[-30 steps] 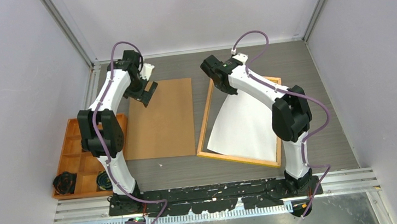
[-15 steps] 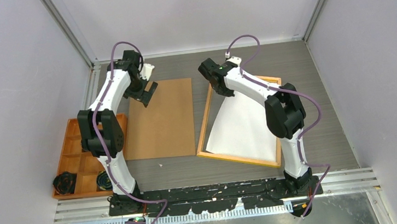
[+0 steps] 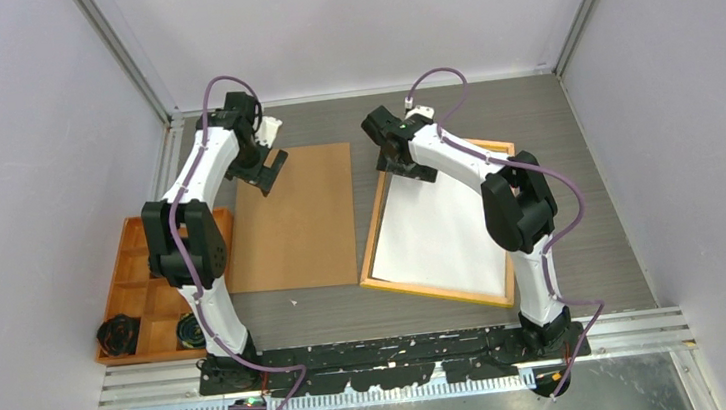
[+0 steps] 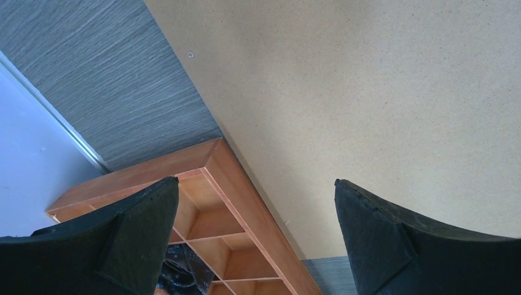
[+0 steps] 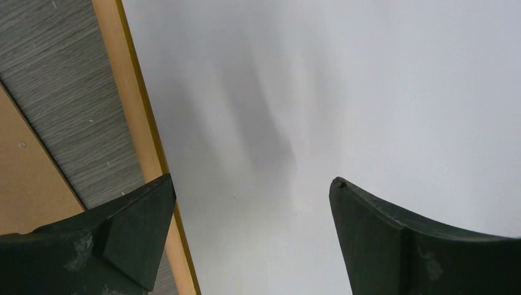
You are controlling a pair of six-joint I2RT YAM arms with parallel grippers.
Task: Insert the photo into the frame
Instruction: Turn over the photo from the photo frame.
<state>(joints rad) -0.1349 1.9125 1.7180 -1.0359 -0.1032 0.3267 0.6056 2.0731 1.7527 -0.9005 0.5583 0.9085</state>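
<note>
Grey wood-grain table [image 3: 329, 314]. Plain pale lavender panels close three sides: back wall [image 3: 351, 15] at far edge, left wall [image 3: 12, 148], right wall [image 3: 699, 82]. Aluminium posts [image 3: 124, 57] at far corners. Aluminium rail [image 3: 642, 329] along near edge. Light even, shadows soft.

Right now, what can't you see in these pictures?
- The photo: printed side faces down, every view.
- The frame: far edge partly under the right arm, top view.
- Black things in the orange tray: too small in top view, cut off in left wrist view.
</note>
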